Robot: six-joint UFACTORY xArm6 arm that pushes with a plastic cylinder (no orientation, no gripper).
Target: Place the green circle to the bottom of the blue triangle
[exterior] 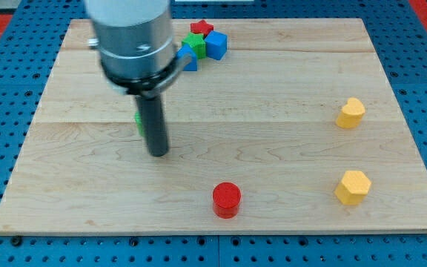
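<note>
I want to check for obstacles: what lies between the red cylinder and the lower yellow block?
Nothing: the camera view shows only bare wooden board between the red cylinder and the lower yellow block.

**Bench layout, one view**

Cluster at top edge, left of centre: red star (202, 28), blue cube (216, 45), green block (194, 44) and blue triangle (189, 61), touching.

My tip (158, 153) is left of centre, with a green sliver (137, 122) just beside the rod and mostly hidden.

Red cylinder (227, 199) is near the bottom edge.

A yellow heart and a yellow hexagon sit by the right edge, upper (351, 113) and lower (353, 187).
</note>
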